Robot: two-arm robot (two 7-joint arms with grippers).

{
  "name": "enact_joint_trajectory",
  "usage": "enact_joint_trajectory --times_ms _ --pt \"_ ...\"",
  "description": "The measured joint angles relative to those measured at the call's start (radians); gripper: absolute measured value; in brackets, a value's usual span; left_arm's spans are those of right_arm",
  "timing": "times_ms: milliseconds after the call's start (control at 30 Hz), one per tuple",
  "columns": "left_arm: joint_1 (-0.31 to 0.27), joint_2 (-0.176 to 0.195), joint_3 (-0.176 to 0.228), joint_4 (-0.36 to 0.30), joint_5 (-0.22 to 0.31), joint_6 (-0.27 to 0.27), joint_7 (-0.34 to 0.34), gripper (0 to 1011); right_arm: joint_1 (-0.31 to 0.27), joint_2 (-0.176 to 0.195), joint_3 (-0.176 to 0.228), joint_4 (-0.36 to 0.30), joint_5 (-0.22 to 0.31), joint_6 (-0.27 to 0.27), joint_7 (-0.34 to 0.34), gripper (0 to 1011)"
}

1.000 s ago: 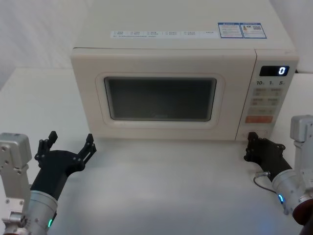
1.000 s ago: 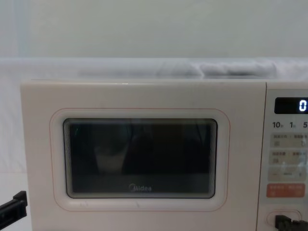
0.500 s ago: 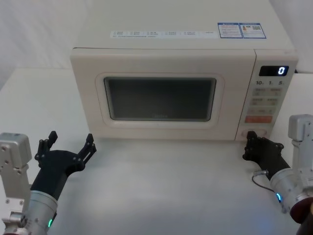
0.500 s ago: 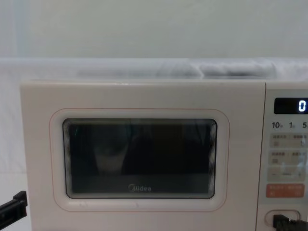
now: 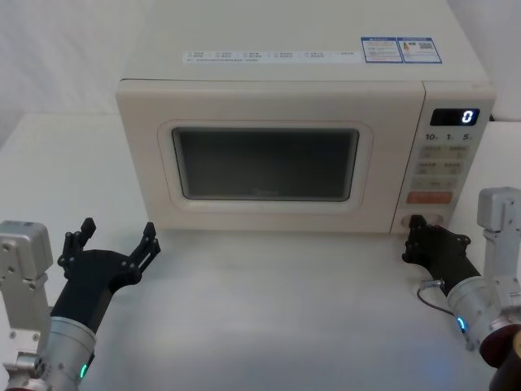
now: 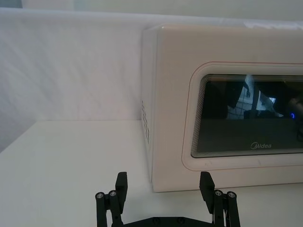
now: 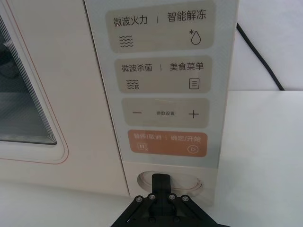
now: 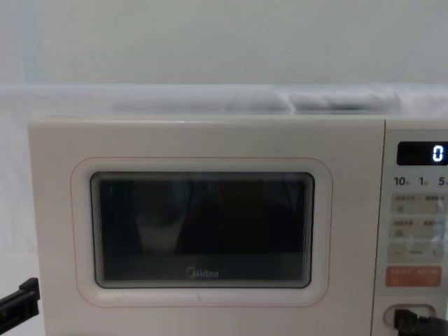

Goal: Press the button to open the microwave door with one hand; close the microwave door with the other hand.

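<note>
While my right gripper sits with its tip touching the button, fingers closed together with nothing held, the microwave door is flush shut. One microwave stands on the white table, front facing me, long axis running left to right. The button is a wide pill lying horizontally at the base of the control panel, under the one orange key. I count two grippers. My left gripper hovers low over the table near the door's left lower corner, well apart from it, fingers spread wide, holding nothing. The right wrist view gives the fingertip contact and the key labels; the head view gives both arms at once. The chest view shows the door's logo and the display reading 0.
</note>
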State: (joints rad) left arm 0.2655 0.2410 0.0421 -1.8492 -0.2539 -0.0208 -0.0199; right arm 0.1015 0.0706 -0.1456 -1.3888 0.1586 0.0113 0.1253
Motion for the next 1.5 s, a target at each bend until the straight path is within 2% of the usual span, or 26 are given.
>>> enact_joint_trajectory --times_ms 967,1500 --pt "0.0 0.0 0.0 0.0 0.0 0.0 0.0 1001 0.033 -0.014 0.007 0.039 -0.005 -0.019 -0.003 0" --pt "0.0 0.0 0.0 0.0 0.0 0.0 0.0 1001 -0.004 -0.002 0.013 -0.013 -0.013 -0.003 -0.007 0"
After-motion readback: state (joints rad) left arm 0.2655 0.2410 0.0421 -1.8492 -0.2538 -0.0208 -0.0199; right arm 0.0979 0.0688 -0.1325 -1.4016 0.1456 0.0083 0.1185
